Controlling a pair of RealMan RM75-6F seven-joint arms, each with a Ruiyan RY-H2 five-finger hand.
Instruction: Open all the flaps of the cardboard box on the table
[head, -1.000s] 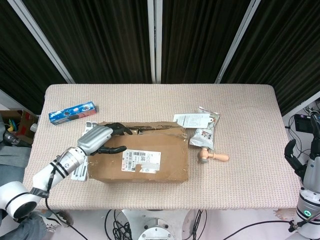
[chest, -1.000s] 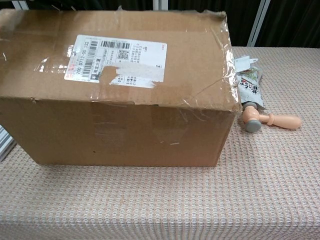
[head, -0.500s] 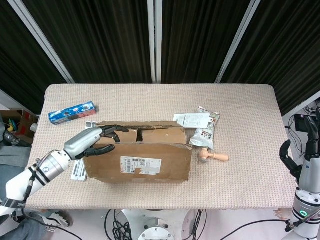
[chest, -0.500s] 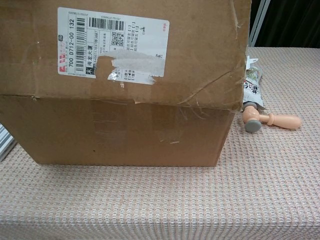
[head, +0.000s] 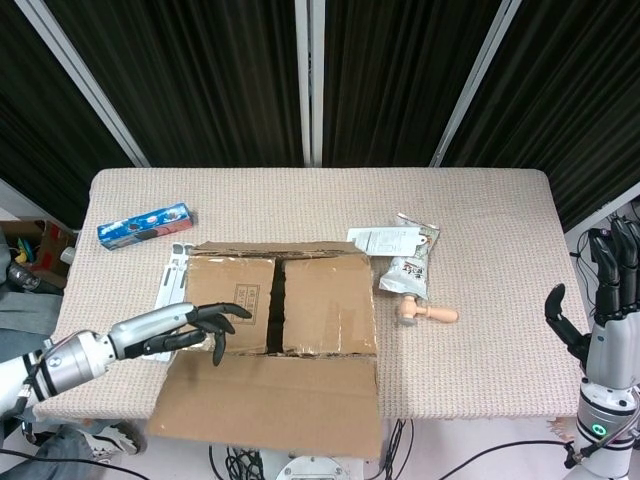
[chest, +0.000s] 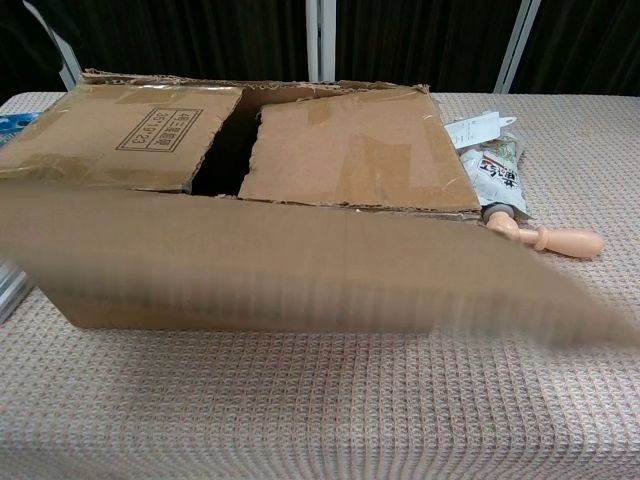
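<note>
The cardboard box (head: 280, 300) stands mid-table. Its long near flap (head: 265, 400) is folded out past the table's front edge; in the chest view this near flap (chest: 300, 270) is motion-blurred. Two inner flaps, left (head: 232, 305) and right (head: 325, 305), still lie flat over the opening with a dark gap between them; the chest view shows them too, left (chest: 120, 135) and right (chest: 360, 150). My left hand (head: 195, 328) hovers at the box's near-left corner, fingers spread, holding nothing. My right hand (head: 600, 300) is raised beyond the table's right edge, fingers apart and empty.
A blue snack pack (head: 146, 224) lies at the back left. White packets (head: 395, 240), a printed pouch (head: 408, 275) and a wooden mallet (head: 428, 314) lie just right of the box. A white strip (head: 170, 275) lies along the box's left side.
The labelled near flap has swung up off the box top and fallen outward toward the front. My left hand drew back toward the near-left corner. My right hand shifted slightly.
</note>
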